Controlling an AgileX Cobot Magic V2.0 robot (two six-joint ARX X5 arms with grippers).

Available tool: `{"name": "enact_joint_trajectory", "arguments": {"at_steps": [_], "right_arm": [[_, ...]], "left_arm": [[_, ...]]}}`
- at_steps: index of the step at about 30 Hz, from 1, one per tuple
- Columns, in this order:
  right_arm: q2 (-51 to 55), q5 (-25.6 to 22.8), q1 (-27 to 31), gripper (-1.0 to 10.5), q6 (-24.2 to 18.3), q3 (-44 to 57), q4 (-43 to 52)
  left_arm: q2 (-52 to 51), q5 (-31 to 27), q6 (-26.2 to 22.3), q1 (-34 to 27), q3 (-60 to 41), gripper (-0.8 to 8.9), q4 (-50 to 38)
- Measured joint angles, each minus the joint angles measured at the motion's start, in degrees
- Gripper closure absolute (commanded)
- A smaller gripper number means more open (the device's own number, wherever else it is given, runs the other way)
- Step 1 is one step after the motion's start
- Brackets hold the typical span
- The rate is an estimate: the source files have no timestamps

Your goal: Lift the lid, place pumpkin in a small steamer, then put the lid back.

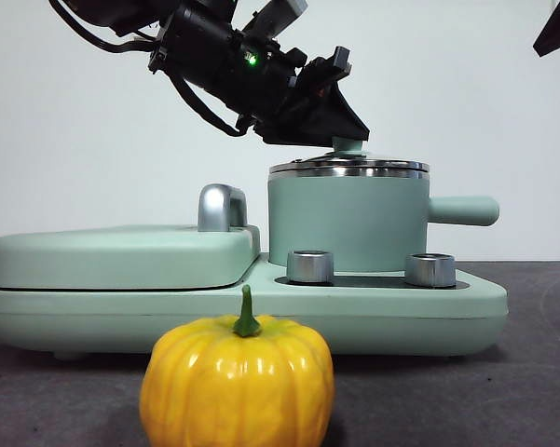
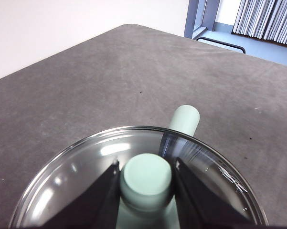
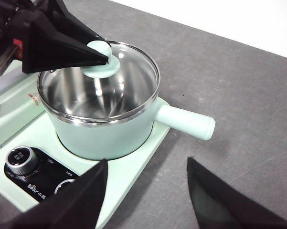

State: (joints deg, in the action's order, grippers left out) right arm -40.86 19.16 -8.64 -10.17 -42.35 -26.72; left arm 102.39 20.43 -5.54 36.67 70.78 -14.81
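Grey table (image 2: 86,86) (white wall behind); left claw (image 2: 146,177) seemingly clamps lid (image 3: 129,81) knob; right claw (image 3: 148,191) apart.

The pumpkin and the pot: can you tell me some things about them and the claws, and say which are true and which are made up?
1. The pumpkin is inside the small steamer. False: it sits on the table in front of the appliance.
2. The left claw is closed on the knob of the lid. True.
3. The lid is lying on the table. False: it sits on top of the small steamer.
4. The right claw is holding the pumpkin. False: it is open and holds nothing, off to the side of the pot.
5. The steamer's side handle sticks out past the appliance base. True.
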Motion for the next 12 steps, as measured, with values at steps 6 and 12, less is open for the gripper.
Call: {"name": "enact_joint_trajectory", "arguments": {"at_steps": [6,12], "right_arm": [[0.0,-0.02,0.0,6.8,0.0,0.0,0.0],[0.0,0.09,0.0,6.8,0.0,0.0,0.0]], "left_arm": [[0.0,0.0,-0.04,0.0,0.22,8.01,0.46],[0.0,0.0,0.0,0.0,0.2,8.01,-0.02]]}}
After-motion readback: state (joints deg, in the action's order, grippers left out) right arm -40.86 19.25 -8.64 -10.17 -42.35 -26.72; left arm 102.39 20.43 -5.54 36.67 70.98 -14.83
